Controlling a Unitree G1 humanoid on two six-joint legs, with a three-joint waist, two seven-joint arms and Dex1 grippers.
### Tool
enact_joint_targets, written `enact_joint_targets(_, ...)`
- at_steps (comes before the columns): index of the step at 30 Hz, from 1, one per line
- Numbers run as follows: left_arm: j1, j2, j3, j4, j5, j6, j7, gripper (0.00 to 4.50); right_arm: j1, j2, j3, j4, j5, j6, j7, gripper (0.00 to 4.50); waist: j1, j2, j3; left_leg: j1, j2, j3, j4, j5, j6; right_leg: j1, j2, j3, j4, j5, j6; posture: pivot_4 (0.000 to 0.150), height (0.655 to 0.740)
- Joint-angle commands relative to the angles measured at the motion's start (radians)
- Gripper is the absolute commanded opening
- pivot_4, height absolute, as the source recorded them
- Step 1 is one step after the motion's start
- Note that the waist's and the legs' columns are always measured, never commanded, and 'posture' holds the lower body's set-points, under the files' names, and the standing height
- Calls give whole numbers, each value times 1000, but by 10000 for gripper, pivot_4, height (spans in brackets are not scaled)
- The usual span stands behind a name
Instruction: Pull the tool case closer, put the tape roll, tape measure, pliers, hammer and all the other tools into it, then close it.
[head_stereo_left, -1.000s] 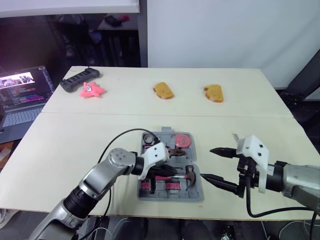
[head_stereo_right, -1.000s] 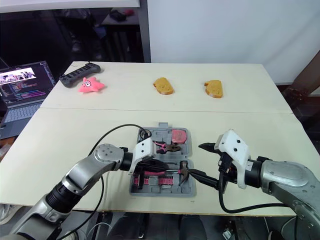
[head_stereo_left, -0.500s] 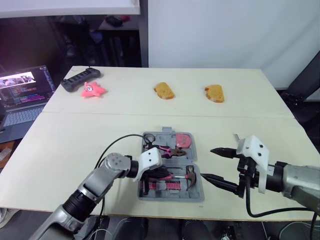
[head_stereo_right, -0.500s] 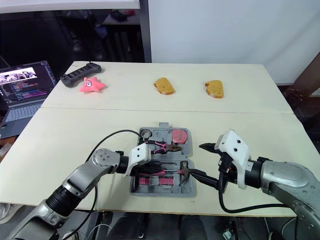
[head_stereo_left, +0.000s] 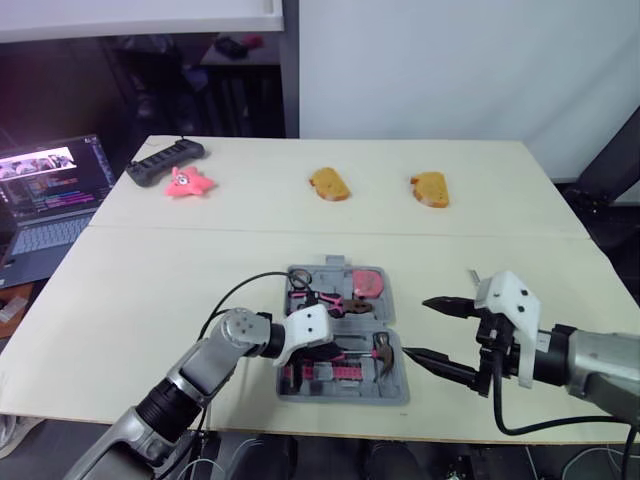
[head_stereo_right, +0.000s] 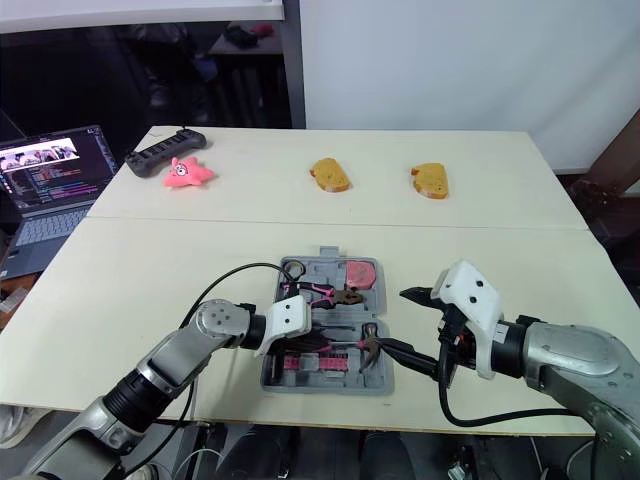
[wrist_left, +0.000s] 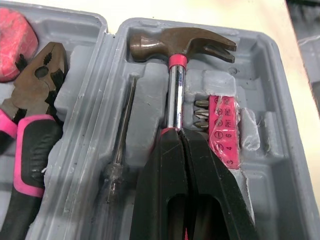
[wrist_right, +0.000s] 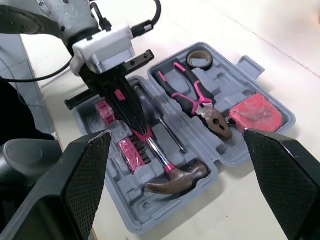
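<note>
Open case (head_stereo_left: 345, 395), pliers (wrist_left: 31, 115) in its far half. Hammer (wrist_left: 176, 85) lies in the near half, its handle under the left gripper's (wrist_left: 180, 132) closed jaws. Right gripper (head_stereo_left: 416, 327) hovers beside the case, jaws spread wide.

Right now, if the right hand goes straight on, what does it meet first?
Probably the case, at its right wall by the hammer head. The right hand may instead pass over the rim; height is unclear.
</note>
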Motion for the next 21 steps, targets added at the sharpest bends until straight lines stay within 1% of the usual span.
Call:
enact_joint_targets(1, 46, 43, -72, 125, 106, 8, 5, 432, 1, -12, -29, -29, 15, 2, -3, 45000, 0, 0, -2, 3, 0, 0, -1, -1, 1, 3, 0, 0, 0, 0, 0, 1500, 7400)
enact_joint_targets(2, 47, 43, -77, 139, 119, 2, 12, 432, 0, -12, -30, -30, 17, 3, -3, 45000, 0, 0, -5, 7, 1, 1, -2, -1, 1, 6, 0, 0, -1, -1, 0, 1500, 7400)
enact_joint_targets(5, 49, 46, -91, 167, 152, -6, 26, 432, -3, -14, -34, -30, 20, 8, -2, 45000, -1, 1, -14, 8, 1, 1, -2, -2, 2, 7, 0, 0, -2, -1, 1, 1500, 7400)
enact_joint_targets(13, 54, 25, -82, 175, 140, 26, 24, 432, -2, -17, -38, -28, 21, 11, 1, 45000, 0, 3, -24, 8, 1, 1, -2, -2, 2, 7, 0, 1, -2, -1, 1, 1500, 7400)
enact_joint_targets(15, 50, 12, -37, 153, 93, 2, 21, 432, -4, -15, -28, -22, 12, 7, 1, 45000, 0, 3, -24, 8, 1, 1, -2, -2, 2, 7, 0, 1, -2, -1, 1, 1500, 7400)
enact_joint_targets(17, 46, 12, 20, 102, 33, 17, 2, 432, -3, -13, -19, -13, -4, 1, 1, 45000, -1, 3, -24, 8, 1, 1, -2, -2, 2, 7, 0, 1, -2, -1, 1, 1500, 7400)
enact_joint_targets(20, 48, 53, 103, 1, -46, 2, -49, 432, 6, -12, -16, 0, -38, -14, 8, 45000, -5, 1, -22, 7, 1, 0, -3, -2, 2, 5, 0, 1, -1, -2, 1, 1500, 7400)
enact_joint_targets(21, 54, 82, 151, -53, -100, -8, -85, 432, 8, -8, -15, 9, -53, -21, 10, 45000, -6, 1, -22, 7, 2, 1, -4, -2, 2, 4, 0, 1, -1, -2, 1, 1500, 7400)
